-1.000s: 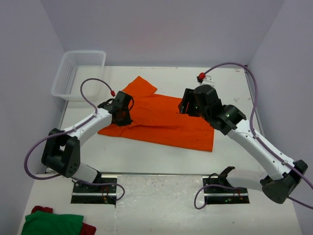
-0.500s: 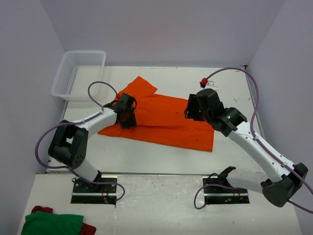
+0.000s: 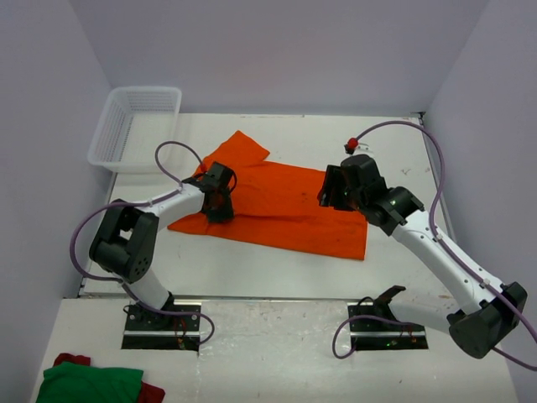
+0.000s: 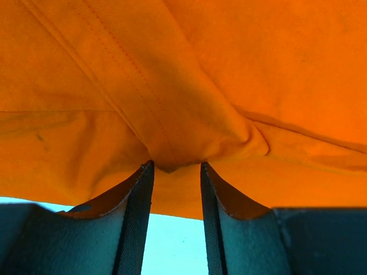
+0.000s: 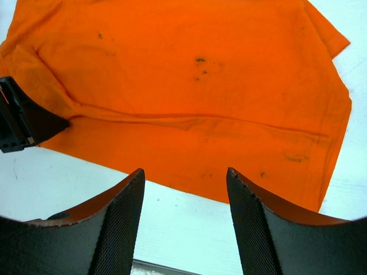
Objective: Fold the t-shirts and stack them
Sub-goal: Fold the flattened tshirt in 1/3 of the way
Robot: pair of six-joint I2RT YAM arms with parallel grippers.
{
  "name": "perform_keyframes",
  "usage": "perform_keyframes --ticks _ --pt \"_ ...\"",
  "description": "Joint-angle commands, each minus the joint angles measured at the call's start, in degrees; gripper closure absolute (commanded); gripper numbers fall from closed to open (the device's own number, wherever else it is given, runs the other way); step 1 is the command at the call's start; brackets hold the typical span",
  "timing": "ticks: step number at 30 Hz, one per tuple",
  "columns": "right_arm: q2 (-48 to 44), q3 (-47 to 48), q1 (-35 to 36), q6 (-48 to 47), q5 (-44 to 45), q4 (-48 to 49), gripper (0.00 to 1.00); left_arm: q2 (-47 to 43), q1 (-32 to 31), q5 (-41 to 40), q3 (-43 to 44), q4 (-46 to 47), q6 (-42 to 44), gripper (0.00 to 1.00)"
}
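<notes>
One orange t-shirt (image 3: 285, 206) lies spread flat on the white table, a sleeve pointing to the far left. My left gripper (image 3: 220, 206) is at its near left edge; in the left wrist view its narrow jaws (image 4: 176, 166) are closing on a gathered fold of the orange fabric (image 4: 229, 69) at the tips. My right gripper (image 3: 331, 191) hovers over the shirt's right part, open and empty. In the right wrist view (image 5: 184, 175) its fingers frame the shirt's near hem (image 5: 189, 97), and the left gripper (image 5: 23, 123) shows at the left.
A white mesh basket (image 3: 134, 126) stands at the far left corner. A green cloth (image 3: 88, 386) with a red one (image 3: 151, 392) under it lies at the near left, in front of the arm bases. Walls close in the table on three sides.
My left gripper has slid a little right along the shirt's near left edge, its elbow drawn in. My right gripper has shifted slightly right and toward me above the shirt.
</notes>
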Motion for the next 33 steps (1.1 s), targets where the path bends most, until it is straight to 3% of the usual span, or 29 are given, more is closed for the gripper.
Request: perform_keyframes --ticks 1,9,16,24,33 --pt "-1.6 -0.9 -0.6 -0.9 -1.7 2.5 0.4 0.2 -0.1 -2.3 2.5 0.3 1.5 0.61" --pt "-1.3 -2.0 -1.1 -0.8 -4.6 4.1 0.4 1.7 -0.1 -3.4 4.7 0.0 1.6 0.72" --pt "0.0 -2.2 -1.1 -0.8 -5.5 5.0 0.4 2.0 -0.1 -4.4 8.6 -1.7 2.3 1.0" --pt "2.1 -3.1 -1.1 -0.7 -6.8 5.8 0.4 3.7 -0.2 -4.0 12.8 -2.5 4.1 1.0" --pt "3.7 -2.9 -1.1 -0.8 -7.7 7.1 0.4 17.9 -3.9 0.2 30.9 -0.2 12.7 0.99"
